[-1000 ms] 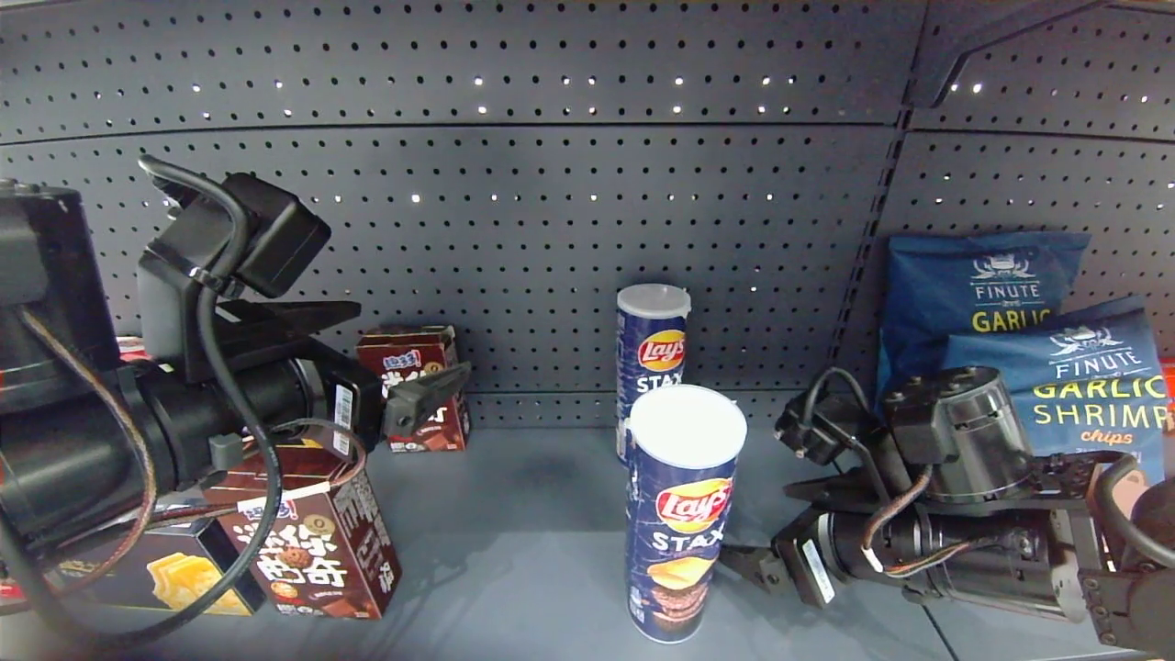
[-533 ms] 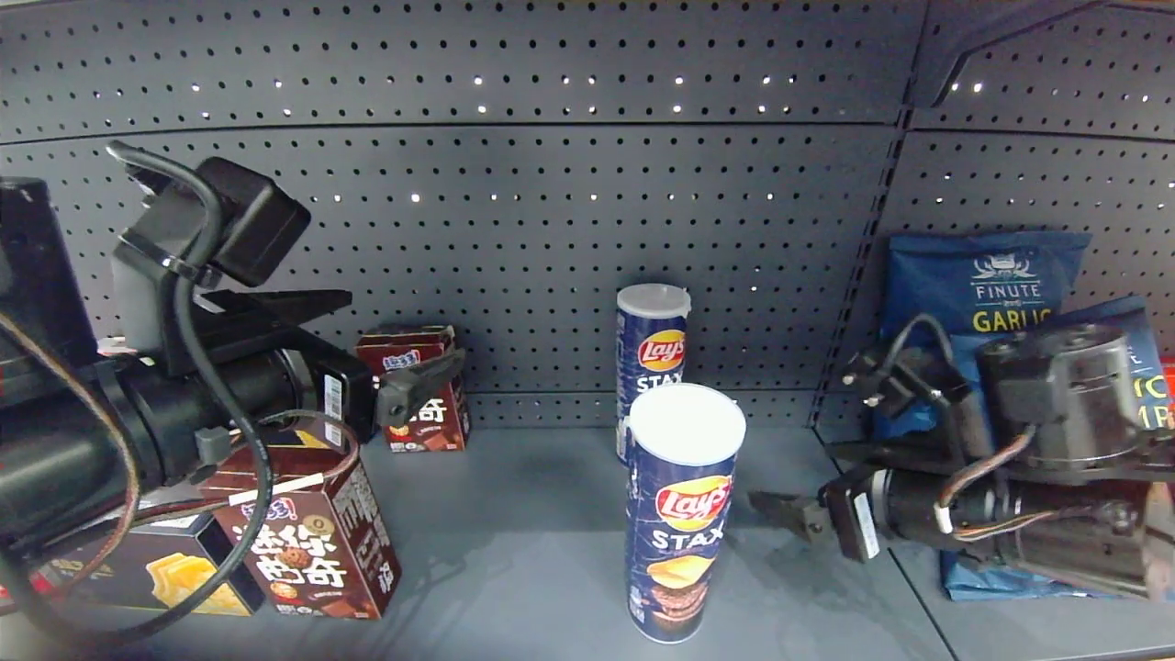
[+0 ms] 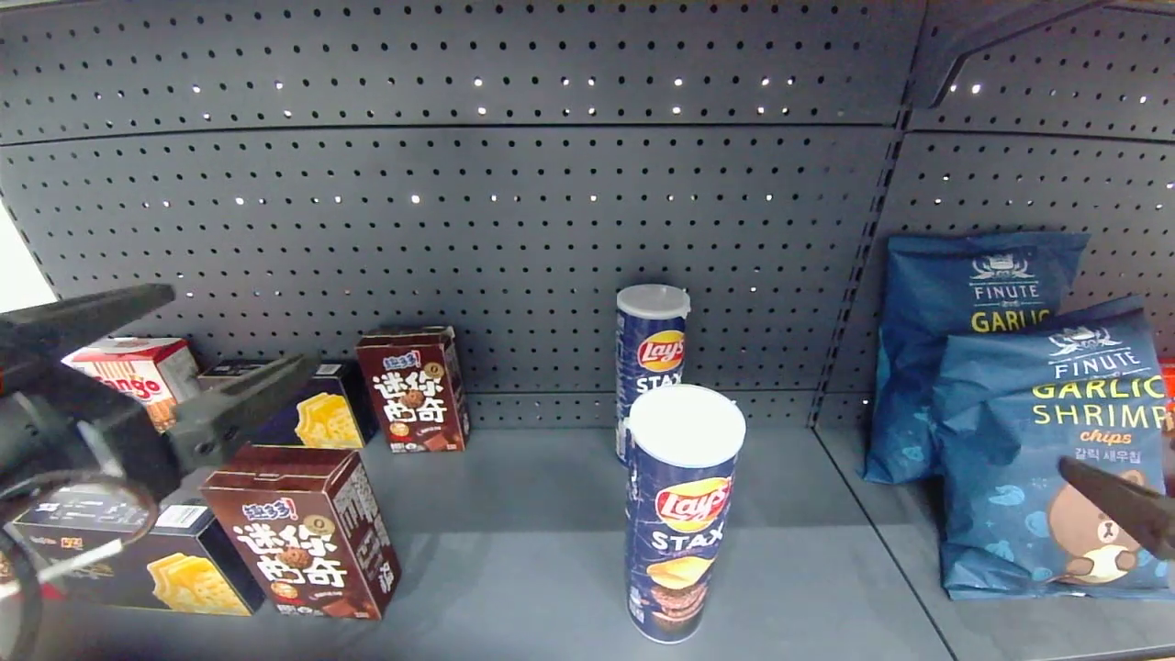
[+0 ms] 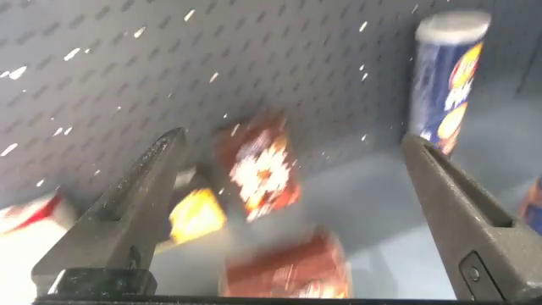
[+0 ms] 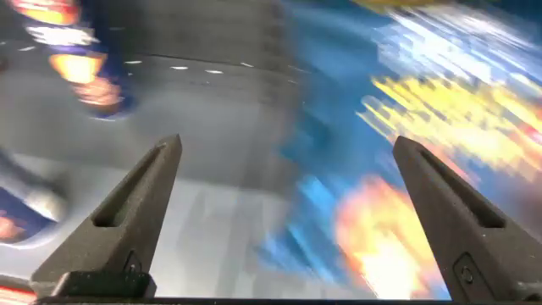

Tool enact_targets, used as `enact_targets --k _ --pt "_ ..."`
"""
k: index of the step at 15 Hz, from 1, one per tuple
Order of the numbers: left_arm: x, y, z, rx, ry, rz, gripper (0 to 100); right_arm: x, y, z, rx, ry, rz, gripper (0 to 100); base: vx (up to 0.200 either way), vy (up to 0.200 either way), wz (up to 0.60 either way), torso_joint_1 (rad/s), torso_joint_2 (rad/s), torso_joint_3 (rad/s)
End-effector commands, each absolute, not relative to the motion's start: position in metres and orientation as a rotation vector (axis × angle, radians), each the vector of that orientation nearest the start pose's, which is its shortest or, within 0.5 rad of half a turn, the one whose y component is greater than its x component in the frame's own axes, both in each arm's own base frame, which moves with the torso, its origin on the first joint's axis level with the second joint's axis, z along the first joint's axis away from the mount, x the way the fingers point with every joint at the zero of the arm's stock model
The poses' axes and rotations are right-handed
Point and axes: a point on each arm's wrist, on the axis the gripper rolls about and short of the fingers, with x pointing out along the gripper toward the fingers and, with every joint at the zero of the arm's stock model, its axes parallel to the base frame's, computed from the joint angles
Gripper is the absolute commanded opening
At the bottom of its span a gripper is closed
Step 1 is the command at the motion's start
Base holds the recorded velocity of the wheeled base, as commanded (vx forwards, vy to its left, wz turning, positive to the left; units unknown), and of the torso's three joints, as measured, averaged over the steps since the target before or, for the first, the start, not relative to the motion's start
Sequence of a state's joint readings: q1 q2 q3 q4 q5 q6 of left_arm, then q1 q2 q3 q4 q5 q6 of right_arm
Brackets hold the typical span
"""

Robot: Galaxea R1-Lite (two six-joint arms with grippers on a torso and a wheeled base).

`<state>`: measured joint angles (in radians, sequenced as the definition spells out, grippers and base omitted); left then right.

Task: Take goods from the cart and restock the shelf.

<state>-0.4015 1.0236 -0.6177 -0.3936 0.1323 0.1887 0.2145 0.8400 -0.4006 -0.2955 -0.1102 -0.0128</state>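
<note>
Two tall blue chip cans stand mid-shelf, the front can point(image 3: 684, 514) right before the back can point(image 3: 652, 363). Brown cookie boxes sit to their left, one at the front point(image 3: 307, 532) and one by the back wall point(image 3: 413, 390). My left gripper point(image 3: 240, 328) hangs open at the left edge, over the boxes, holding nothing. Its wrist view shows the gripper point(image 4: 292, 140) wide open, facing a brown box point(image 4: 258, 165) and a chip can point(image 4: 449, 76). A finger point(image 3: 1115, 500) of my right gripper pokes in at the right edge before the blue chip bags point(image 3: 1046, 441). The right gripper point(image 5: 288, 142) is open and empty.
Dark boxes with yellow wafer pictures lie at front left point(image 3: 174, 569) and behind point(image 3: 321, 418), and a red-and-white box point(image 3: 138, 367) sits at far left. A second blue bag point(image 3: 964, 303) leans on the pegboard. Bare shelf floor point(image 3: 532, 514) lies between boxes and cans.
Both arms have pulled back from the shelf toward the picture's edges, the left to the left, the right to the right. The goods have not moved.
</note>
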Motion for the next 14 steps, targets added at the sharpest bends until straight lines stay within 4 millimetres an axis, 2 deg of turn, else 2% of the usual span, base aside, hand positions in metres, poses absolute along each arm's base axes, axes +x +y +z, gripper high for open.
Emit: enact_targets --k 1,4,5,8,14 --pt "0.064 -0.022 0.219 0.233 -0.073 -0.191 100 0.012 -0.003 0.139 -0.02 -0.022 -0.066 100 0.0 0.0 0.0 0.0 0.0 0.0" --pt "0.03 -0.005 0.177 0.247 -0.042 -0.086 100 -0.017 -0.006 0.093 -0.001 -0.085 -0.065 100 0.0 0.0 0.0 0.0 0.0 0.0" --pt "0.022 -0.001 0.168 0.253 -0.022 -0.076 100 -0.016 -0.006 0.091 0.002 -0.055 -0.058 100 0.0 0.0 0.0 0.0 0.0 0.0" --pt "0.006 0.005 0.154 0.271 0.023 -0.084 100 -0.016 -0.002 0.081 -0.032 0.043 0.116 100 0.0 0.0 0.0 0.0 0.0 0.0" --pt "-0.004 0.009 0.139 0.261 -0.002 -0.08 100 -0.016 -0.001 0.078 -0.008 0.079 0.127 100 0.0 0.0 0.0 0.0 0.0 0.0"
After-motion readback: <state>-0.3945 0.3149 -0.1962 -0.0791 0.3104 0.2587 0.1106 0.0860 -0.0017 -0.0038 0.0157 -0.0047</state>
